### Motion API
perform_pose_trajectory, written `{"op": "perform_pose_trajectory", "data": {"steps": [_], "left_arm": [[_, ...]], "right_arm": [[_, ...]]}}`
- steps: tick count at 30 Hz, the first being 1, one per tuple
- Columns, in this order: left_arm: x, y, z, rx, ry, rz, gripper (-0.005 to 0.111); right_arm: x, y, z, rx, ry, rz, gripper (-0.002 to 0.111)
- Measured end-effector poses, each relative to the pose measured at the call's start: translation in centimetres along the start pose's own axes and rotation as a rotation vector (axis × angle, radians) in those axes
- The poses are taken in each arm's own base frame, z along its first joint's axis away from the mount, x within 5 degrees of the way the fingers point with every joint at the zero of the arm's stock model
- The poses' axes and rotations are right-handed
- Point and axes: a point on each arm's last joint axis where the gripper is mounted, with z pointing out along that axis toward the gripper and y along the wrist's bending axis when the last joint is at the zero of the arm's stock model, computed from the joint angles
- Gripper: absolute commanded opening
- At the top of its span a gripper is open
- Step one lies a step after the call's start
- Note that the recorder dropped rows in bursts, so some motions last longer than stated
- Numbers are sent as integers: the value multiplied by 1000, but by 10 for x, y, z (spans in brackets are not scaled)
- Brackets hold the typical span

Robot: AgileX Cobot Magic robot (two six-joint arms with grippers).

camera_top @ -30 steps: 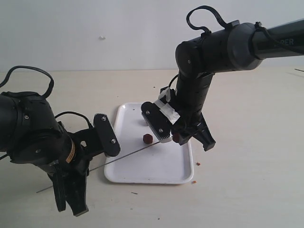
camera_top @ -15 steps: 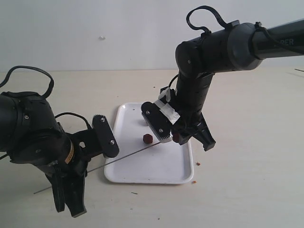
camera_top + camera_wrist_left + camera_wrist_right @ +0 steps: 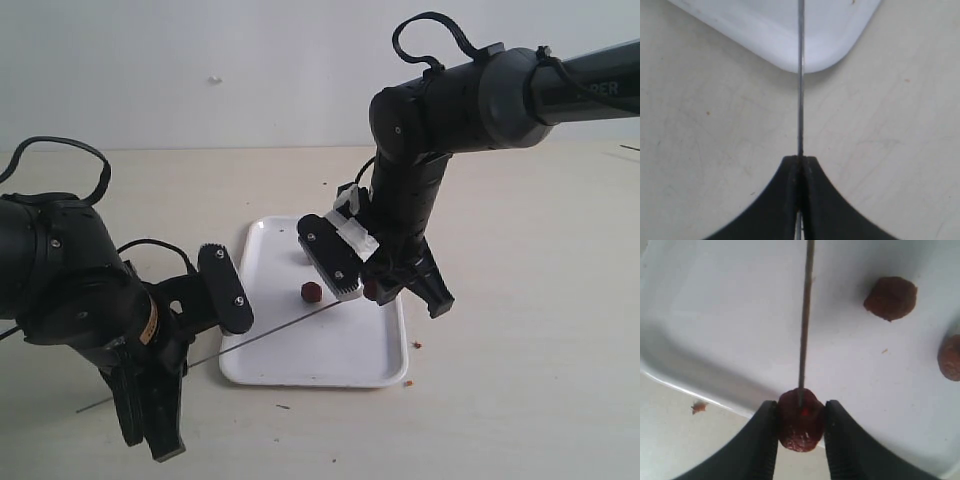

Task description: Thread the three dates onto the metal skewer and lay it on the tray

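Note:
The white tray (image 3: 330, 360) lies mid-table. My right gripper (image 3: 374, 292) hangs over the tray's right edge, shut on one date (image 3: 801, 420) (image 3: 372, 290). The thin metal skewer (image 3: 280, 327) (image 3: 805, 315) points at that date, and its tip touches or enters the date's face. My left gripper (image 3: 800, 159) (image 3: 178, 366) is shut on the skewer (image 3: 800, 75) just off the tray's corner (image 3: 805, 60). Two more dates (image 3: 890, 297) (image 3: 951, 357) lie loose on the tray; the exterior view shows only one of them (image 3: 311, 292).
Small brown crumbs lie on the table off the tray's right and front edges (image 3: 417, 345) (image 3: 407, 382) (image 3: 699, 406). The left arm's bulky black body (image 3: 60, 290) and its cable fill the near left. The right arm (image 3: 450, 110) reaches in from the upper right.
The left arm has shifted slightly with the skewer, nudging it along its length. The right gripper and its date have stayed put.

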Motion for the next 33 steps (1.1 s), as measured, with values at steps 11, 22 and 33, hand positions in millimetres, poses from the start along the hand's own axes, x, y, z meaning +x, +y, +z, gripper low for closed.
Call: {"op": "perform_pose_trajectory", "data": {"steps": [11, 22, 33], "left_arm": [[0, -1, 0, 10, 1, -7, 0], [-1, -1, 0, 11, -13, -12, 0], [-18, 7, 0, 3, -43, -44, 0]], "right_arm": [[-11, 1, 0, 3, 21, -38, 31], [-19, 1, 0, 5, 26, -32, 31], [-21, 1, 0, 8, 2, -12, 31]]}}
